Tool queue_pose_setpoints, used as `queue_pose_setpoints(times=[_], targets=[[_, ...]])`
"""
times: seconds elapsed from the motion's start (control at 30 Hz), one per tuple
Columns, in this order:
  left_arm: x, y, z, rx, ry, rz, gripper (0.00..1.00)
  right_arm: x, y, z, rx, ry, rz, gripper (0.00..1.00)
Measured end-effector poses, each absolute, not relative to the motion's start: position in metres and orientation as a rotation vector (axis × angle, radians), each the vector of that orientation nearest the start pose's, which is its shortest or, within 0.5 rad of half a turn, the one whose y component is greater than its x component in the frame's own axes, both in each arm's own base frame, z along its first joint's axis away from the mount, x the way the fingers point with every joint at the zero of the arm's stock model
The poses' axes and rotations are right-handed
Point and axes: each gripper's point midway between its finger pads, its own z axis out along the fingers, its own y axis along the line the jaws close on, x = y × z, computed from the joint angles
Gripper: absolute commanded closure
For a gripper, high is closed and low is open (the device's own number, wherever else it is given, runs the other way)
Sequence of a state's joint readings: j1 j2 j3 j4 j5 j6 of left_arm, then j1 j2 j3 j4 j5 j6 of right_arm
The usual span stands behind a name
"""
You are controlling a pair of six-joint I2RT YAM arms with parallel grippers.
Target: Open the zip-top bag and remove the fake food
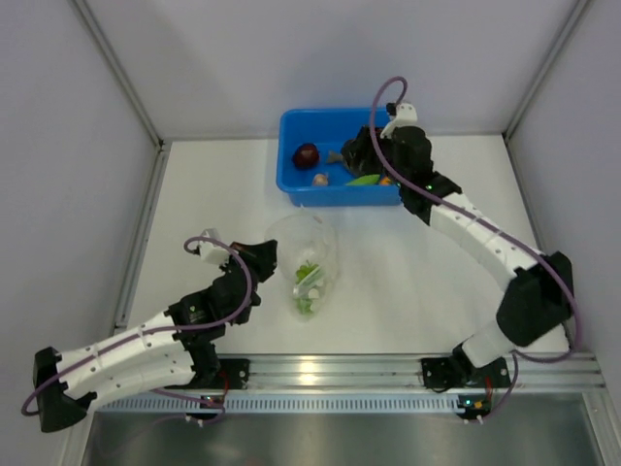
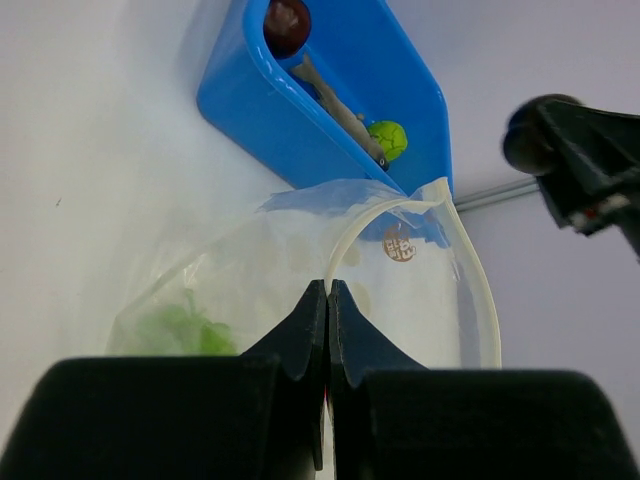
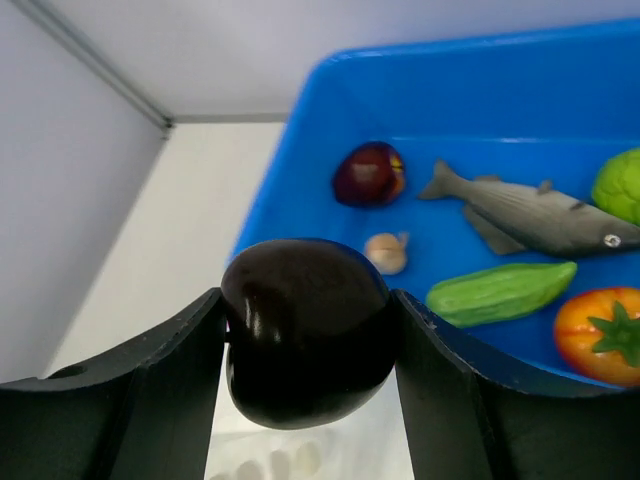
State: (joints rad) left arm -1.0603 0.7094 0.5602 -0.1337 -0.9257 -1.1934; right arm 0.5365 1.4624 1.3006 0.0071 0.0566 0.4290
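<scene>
Cut off at the frame edge: lime ball (image 3: 622, 185) and tomato (image 3: 598, 338) inside the blue bin (image 3: 290, 190). Blurred green grapes (image 2: 185, 325) inside the zip-top bag (image 1: 309, 257), on the tabletop (image 1: 408, 272) just beside the bin. Left end effector (image 2: 328, 288) closed, pinching the bag's rim. Right end effector (image 3: 308, 350) part open, gripping a dark maroon ball (image 3: 300, 315) near the bin's rim.

No legible text or labels.

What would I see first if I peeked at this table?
Probably the bright blue bin at the far middle, holding toy food. Above its right part the right gripper holds a shiny, almost black fruit. Nearer, the left gripper pinches the clear zip-top bag with green grapes inside.
</scene>
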Motion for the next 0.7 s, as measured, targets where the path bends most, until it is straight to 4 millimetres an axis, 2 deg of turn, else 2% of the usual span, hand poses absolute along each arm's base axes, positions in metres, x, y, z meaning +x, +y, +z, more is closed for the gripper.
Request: queue_pose_setpoints(times=[0.07,0.17,0.23,0.33,0.4,0.47,0.5,0.53,0.7], targets=[[0.233,-0.177,0.234,-0.743,1.648,-0.783,1.00,0.441,0.249,0.287,-0.019,1.841,0.601,0.48],[0.233,-0.178,0.234,-0.739,1.651,-0.786,1.00,0.477,0.242,0.223,0.018,1.998,0.497,0.47],[0.232,-0.179,0.234,-0.731,1.657,-0.787,1.00,0.489,0.239,0.187,0.025,2.080,0.446,0.45],[0.231,-0.180,0.231,-0.722,1.666,-0.789,1.00,0.495,0.234,0.150,0.023,2.175,0.373,0.43],[0.230,-0.180,0.229,-0.717,1.672,-0.793,1.00,0.499,0.234,0.141,0.017,2.201,0.343,0.39],[0.230,-0.181,0.229,-0.712,1.677,-0.799,1.00,0.502,0.232,0.137,0.014,2.213,0.320,0.31],[0.229,-0.182,0.229,-0.710,1.679,-0.803,1.00,0.503,0.232,0.137,0.011,2.214,0.310,0.22],[0.229,-0.182,0.229,-0.708,1.681,-0.807,1.00,0.504,0.231,0.137,0.011,2.213,0.304,0.07],[0.228,-0.183,0.227,-0.701,1.687,-0.805,1.00,0.504,0.227,0.137,0.002,2.217,0.273,0.06]])
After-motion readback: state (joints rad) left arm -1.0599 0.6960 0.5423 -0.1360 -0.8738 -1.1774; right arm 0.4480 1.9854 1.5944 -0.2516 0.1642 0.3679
